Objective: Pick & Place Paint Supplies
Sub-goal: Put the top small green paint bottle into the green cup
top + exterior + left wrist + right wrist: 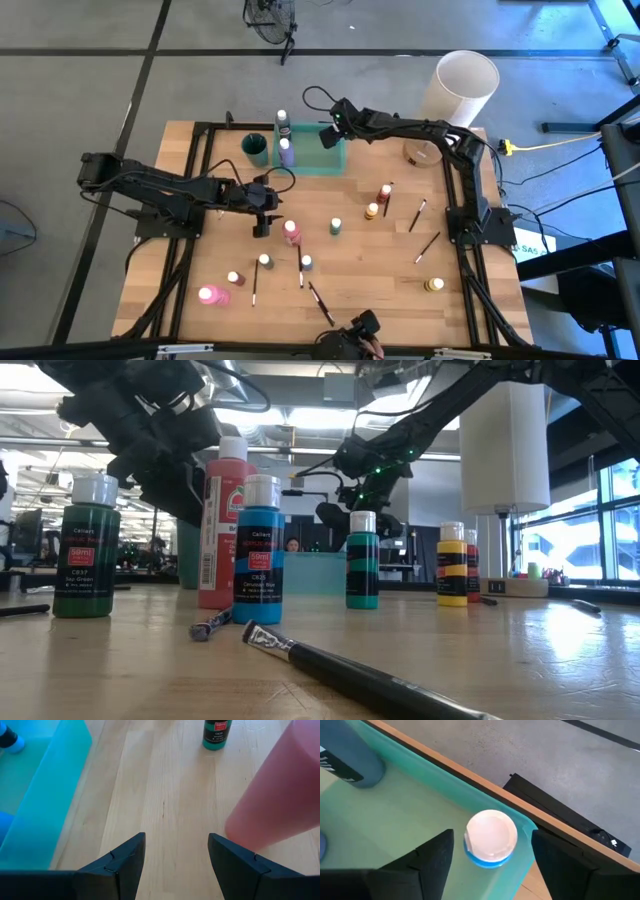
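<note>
The green tray (312,152) lies at the table's far side with two bottles (285,140) standing at its left end. My right gripper (330,135) hangs open over the tray's right end. A blue bottle with a white cap (491,836) stands upright in the tray's corner between its fingers, with a gap on each side. My left gripper (262,212) is open above bare wood, nothing between its fingers. A pink bottle (280,795) stands close beside one finger. Several bottles, among them a teal one (336,227), and brushes (418,215) are spread over the table.
A big white cylinder (462,88) stands at the far right corner and a dark teal cup (256,148) left of the tray. A pink bottle (212,295) stands upright at the near left. A brush (350,670) lies near the front edge.
</note>
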### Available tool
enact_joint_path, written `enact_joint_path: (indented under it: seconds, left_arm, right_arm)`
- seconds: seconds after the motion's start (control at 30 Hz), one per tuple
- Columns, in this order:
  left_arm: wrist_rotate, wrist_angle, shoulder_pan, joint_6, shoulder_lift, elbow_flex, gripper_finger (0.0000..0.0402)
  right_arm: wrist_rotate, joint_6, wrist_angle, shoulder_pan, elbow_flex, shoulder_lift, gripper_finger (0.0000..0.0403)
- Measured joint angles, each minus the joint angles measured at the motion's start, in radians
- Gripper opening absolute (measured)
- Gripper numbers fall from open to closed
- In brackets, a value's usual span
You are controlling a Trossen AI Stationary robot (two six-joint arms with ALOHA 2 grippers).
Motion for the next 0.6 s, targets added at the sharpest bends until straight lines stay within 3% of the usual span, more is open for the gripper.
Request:
enact_joint_path:
  seconds: [0.27,0.6]
  left_arm:
    - [0.0,-0.001,0.0,0.0,0.0,0.0,0.0212]
    - [-0.029,0.036,0.0,-0.012,0.0,-0.069,0.0212]
  right_arm:
    - [0.058,0.028,-0.04,0.002,0.001,-0.027,0.0273]
    - [0.073,0.013,-0.157,0.069,0.002,-0.158,0.0273]
